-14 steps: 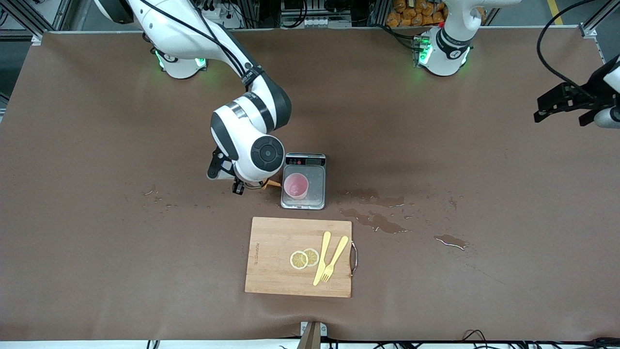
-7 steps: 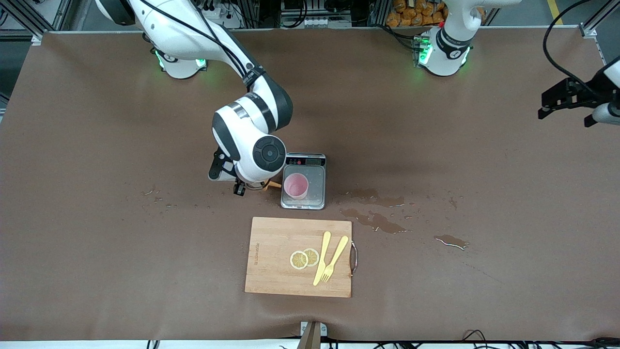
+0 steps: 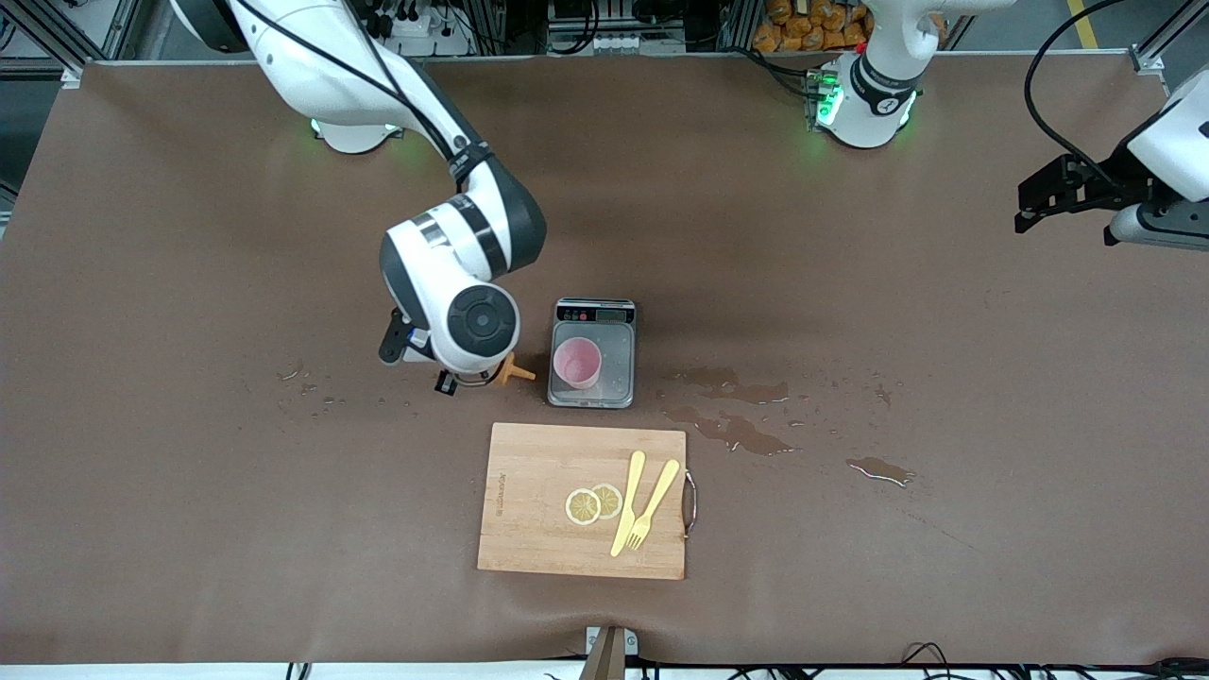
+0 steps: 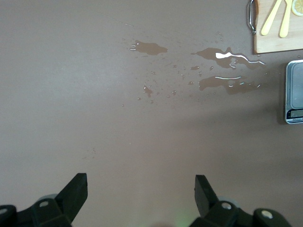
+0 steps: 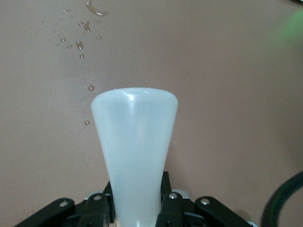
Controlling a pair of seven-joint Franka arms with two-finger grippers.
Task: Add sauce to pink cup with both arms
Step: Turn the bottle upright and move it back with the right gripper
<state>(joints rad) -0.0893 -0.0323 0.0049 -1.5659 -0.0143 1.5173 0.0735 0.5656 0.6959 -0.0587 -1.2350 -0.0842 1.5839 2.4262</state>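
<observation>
Brown matting (image 3: 189,529) is covering the whole table, and it is glistening with spilled puddles (image 3: 727,430) toward the left arm's end. Near the middle, a small kitchen scale (image 3: 592,389) is sitting with the pink cup (image 3: 576,363) standing upright on its plate. Nearer the front camera than the scale, a wooden cutting board (image 3: 529,472) is lying flat, carrying two lemon slices (image 3: 592,503) and a yellow knife and fork (image 3: 642,501).

The right arm is reaching in from its base, and the right gripper (image 3: 468,373) is hanging low just beside the scale, toward the right arm's end of the table. Its fingers (image 5: 168,203) are squeezing the sauce bottle (image 5: 135,151), whose pale body is filling the right wrist view. From the front, only the bottle's orange cap is showing under the wrist, pointing at the scale and cup without reaching over the cup.

The left arm is waiting out by its own end of the table. The left gripper (image 4: 139,191) is hanging above bare matting, its fingers (image 4: 75,191) spread wide apart and gripping nothing.
</observation>
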